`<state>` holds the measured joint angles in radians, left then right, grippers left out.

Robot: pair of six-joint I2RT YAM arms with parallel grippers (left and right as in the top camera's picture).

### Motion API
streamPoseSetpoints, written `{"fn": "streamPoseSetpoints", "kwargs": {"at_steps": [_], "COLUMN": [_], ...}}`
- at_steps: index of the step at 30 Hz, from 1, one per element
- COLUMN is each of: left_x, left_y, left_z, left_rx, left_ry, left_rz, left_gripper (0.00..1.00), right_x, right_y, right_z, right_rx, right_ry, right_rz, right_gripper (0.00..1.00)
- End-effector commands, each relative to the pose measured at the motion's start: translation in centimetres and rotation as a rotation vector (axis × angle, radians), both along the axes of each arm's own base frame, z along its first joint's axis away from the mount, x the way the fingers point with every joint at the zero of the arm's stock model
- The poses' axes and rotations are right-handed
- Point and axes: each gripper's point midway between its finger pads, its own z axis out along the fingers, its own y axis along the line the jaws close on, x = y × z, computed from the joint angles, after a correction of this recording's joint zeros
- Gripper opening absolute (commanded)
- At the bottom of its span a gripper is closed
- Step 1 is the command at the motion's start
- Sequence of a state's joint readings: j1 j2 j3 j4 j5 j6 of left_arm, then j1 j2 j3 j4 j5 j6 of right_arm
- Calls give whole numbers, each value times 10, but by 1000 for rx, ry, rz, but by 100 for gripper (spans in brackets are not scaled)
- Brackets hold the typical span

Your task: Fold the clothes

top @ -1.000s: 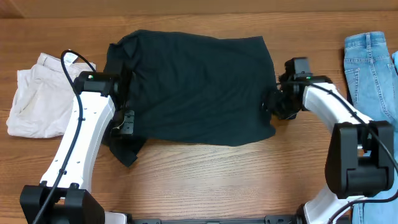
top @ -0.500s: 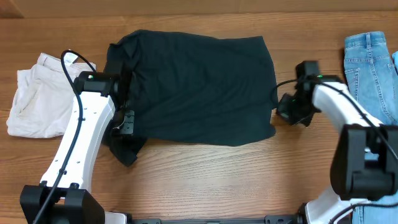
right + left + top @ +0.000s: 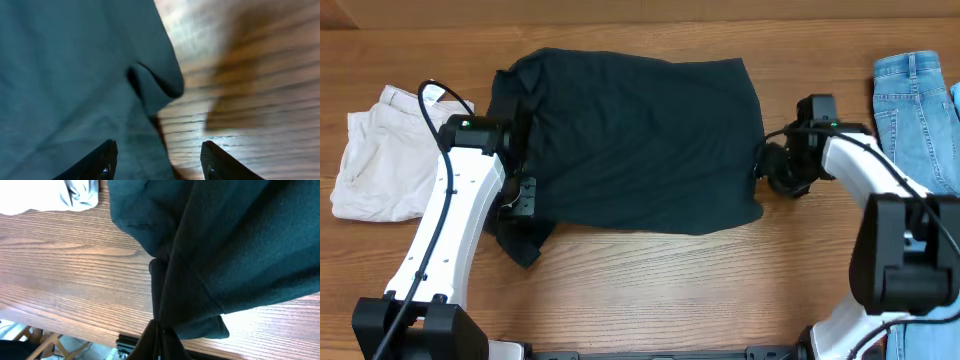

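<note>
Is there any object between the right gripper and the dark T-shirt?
Nothing visible. The right gripper stands open right at the T-shirt, at its right edge. The jeans lie on the gripper's other side, away from the shirt.

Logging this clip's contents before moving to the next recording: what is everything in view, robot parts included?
T-shirt: one, very dark navy-black, spread across the middle of the table.
shorts: one pair, beige, folded, at the table's left end.
jeans: one pair, light blue denim, at the right edge, partly out of frame.
table: one, brown wood grain, under everything.
left arm: one, white and black, at the shirt's left edge.
right arm: one, white and black, at the shirt's right edge.
left gripper: one, black, shut on a bunch of the shirt.
right gripper: one, black, open at the shirt's right hem.
</note>
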<state>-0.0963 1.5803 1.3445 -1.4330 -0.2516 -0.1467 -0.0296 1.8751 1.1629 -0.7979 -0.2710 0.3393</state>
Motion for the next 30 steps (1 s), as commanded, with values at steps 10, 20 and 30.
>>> {"fn": "streamPoseSetpoints", "kwargs": {"at_steps": [10,20,30], "left_x": [2,3,3], "left_y": [5,5,5], "left_z": [5,5,5], "left_rx": [17,18,18], "left_ry": [-9,-12,-13], "left_rz": [-11,-14,-14], "left_gripper": [4,4,4], "right_x": [-5,19,-1], "right_y": [65,19,8], "right_z": [28,148,96], "right_rx": [277,73,25], "right_ry": [-88,-421,-254], "right_rz": [217,157,119], "right_gripper": [4,4,71]}}
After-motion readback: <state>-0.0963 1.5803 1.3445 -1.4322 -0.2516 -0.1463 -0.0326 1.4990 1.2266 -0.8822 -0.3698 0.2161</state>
